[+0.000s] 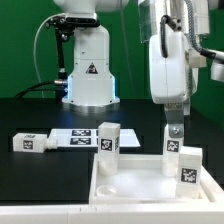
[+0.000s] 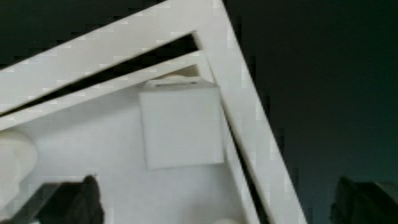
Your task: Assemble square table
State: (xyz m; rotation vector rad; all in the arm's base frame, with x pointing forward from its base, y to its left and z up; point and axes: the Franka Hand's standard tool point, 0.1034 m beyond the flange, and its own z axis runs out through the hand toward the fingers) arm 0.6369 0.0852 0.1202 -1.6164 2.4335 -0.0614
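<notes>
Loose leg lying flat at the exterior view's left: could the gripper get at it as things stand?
Probably yes. The loose leg lies uncovered on the black table beside the marker board. The gripper, jaws open and empty, hangs above the square top; the way across looks free.

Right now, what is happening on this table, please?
A robot arm is putting a small white table together. The square top lies flat at the front, and three legs stand upright on it. The open claw hangs just above a leg on the exterior view's right, holding nothing. One more leg lies on the black table, beside the marker board.
</notes>
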